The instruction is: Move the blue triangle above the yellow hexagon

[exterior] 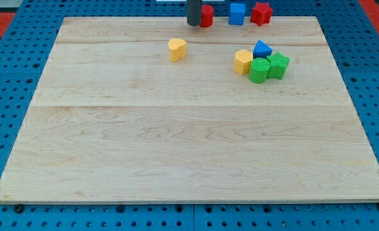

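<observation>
The blue triangle (pixel 262 49) lies at the upper right of the wooden board, touching the yellow hexagon (pixel 243 61) on its lower left. It sits just above a green round block (pixel 259 70) and a green block (pixel 278 65). My tip (pixel 194 24) is at the board's top edge, well to the view's left of the blue triangle and right beside a red block (pixel 206 15).
A yellow heart-shaped block (pixel 176 49) lies left of the cluster. A blue cube (pixel 237 13) and a red block (pixel 261 13) stand at the top edge. The wooden board (pixel 176 141) rests on a blue pegboard.
</observation>
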You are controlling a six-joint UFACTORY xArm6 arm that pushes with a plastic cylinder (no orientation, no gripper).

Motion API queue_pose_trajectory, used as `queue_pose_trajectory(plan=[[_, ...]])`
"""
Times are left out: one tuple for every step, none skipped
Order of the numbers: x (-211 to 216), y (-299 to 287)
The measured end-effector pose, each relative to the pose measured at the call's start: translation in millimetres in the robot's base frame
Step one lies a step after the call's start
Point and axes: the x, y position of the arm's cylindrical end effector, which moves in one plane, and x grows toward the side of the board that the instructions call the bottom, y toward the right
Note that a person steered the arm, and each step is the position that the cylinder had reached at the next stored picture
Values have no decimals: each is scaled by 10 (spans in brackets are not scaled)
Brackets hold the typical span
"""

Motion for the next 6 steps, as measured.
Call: queue_pose_trajectory(plan=[[-6, 0], [124, 0], [508, 313], [601, 1121], [556, 1684], [838, 1765]])
